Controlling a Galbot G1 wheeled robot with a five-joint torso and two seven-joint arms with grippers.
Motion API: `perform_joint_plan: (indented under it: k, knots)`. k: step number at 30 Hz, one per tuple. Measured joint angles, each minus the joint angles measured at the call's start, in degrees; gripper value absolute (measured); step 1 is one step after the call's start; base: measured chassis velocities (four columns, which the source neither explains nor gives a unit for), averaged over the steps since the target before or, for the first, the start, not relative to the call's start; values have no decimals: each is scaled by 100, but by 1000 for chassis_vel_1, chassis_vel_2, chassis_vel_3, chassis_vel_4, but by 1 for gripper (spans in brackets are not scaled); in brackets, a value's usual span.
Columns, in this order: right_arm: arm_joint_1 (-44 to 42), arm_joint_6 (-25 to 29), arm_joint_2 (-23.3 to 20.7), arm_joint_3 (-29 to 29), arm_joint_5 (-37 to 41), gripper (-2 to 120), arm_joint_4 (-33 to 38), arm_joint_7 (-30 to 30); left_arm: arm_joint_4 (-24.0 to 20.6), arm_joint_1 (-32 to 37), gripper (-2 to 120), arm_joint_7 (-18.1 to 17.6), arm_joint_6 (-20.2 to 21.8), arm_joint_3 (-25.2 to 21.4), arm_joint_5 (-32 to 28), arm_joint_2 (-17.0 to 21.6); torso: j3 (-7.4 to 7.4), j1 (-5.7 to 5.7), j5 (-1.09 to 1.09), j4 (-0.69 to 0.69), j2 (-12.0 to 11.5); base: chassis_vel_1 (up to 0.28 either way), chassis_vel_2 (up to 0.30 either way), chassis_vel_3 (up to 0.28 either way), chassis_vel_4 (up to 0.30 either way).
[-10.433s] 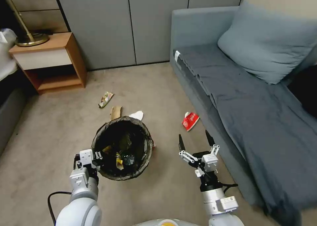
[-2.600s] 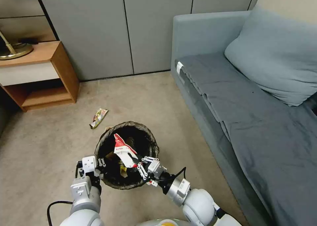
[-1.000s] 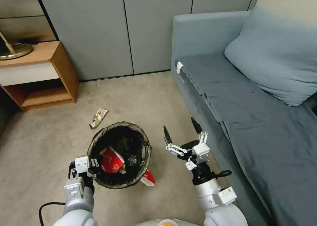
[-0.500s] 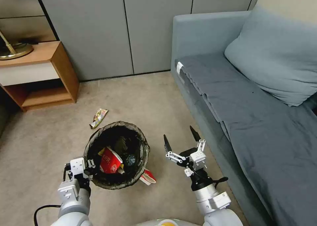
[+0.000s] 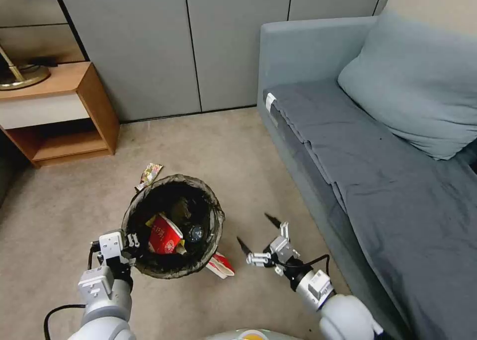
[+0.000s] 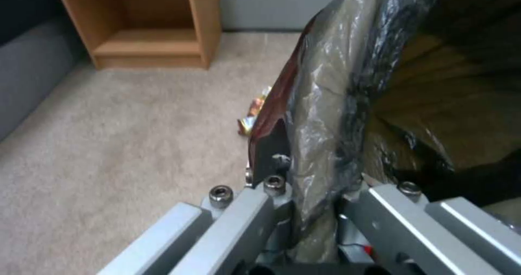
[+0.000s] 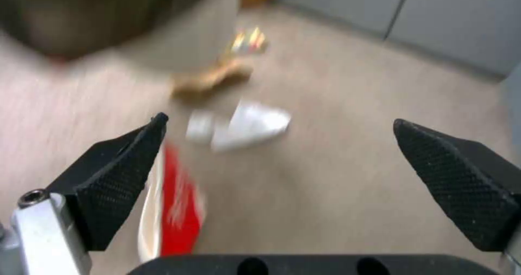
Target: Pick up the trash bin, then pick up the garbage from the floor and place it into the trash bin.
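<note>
My left gripper (image 5: 123, 244) holds the trash bin (image 5: 141, 201), a round bucket with a dark bag over its rim, above the carpet. In the left wrist view the gripper (image 6: 304, 177) is shut on the bagged rim (image 6: 325, 104). A red paper cup (image 5: 164, 234) and other garbage lie inside. A red-and-white carton (image 5: 221, 265) lies on the floor by the bin's near right side. My right gripper (image 5: 254, 229) is open, low, just right of it. The right wrist view shows the gripper (image 7: 290, 161) open, with the carton (image 7: 176, 210), white crumpled paper (image 7: 244, 126) and a brown scrap (image 7: 211, 79) ahead.
A colourful snack wrapper (image 5: 149, 175) lies on the carpet just behind the bin. A grey sofa (image 5: 348, 146) runs along the right. A wooden nightstand (image 5: 64, 111) stands at the back left against grey cabinet doors (image 5: 198, 46). Open carpet lies left of the bin.
The right gripper, open, has dropped low and swung left toward the red-and-white carton on the floor. The left arm has shifted the bin slightly farther away, toward the wrapper.
</note>
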Motion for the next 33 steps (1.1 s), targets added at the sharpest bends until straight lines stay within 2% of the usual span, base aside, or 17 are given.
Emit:
perform_joint_plan:
  k: [2,3,7,9,11,16,20,26,33]
  knots:
    - [409,-211,-143,-429,149,100,-441,-139,-22,-87,0,-39,66,14,-13,-17,0,0,2,-1,0,0,0,0,0]
    - [409,-211,-143,-429,149,100,-441,-139,-22,-87,0,-39,66,14,-13,-17,0,0,2,-1,0,0,0,0,0]
    - [1451,-773,-275,-1530,537,100,-1174,-421,-22,-339,0,-99,218,108,9,-115,0,0,1,1,0,0,0,0,0]
    - [1542,-798,-282,-1625,559,100,-1239,-436,-19,-358,0,-102,226,110,11,-122,0,0,0,0,0,0,0,0,0]
    - [1967,-840,-276,-2090,606,100,-1632,-506,18,-428,0,-117,253,112,18,-148,0,0,0,0,0,0,0,0,0]
    - [2336,-789,-69,-2480,623,100,-2086,-546,54,-455,0,-118,264,112,27,-180,0,0,-1,-1,0,0,0,0,0]
    - [2636,-750,342,-2778,653,100,-2433,-570,98,-502,0,-122,293,122,49,-203,0,0,-1,0,0,0,0,0,0]
    - [2872,-767,572,-3132,737,100,-2538,-574,155,-513,0,-124,308,124,64,-205,0,0,-2,0,0,0,0,0,0]
    - [2984,-740,846,-3215,743,100,-2676,-586,189,-540,0,-124,320,128,63,-199,0,0,-1,0,0,0,0,0,0]
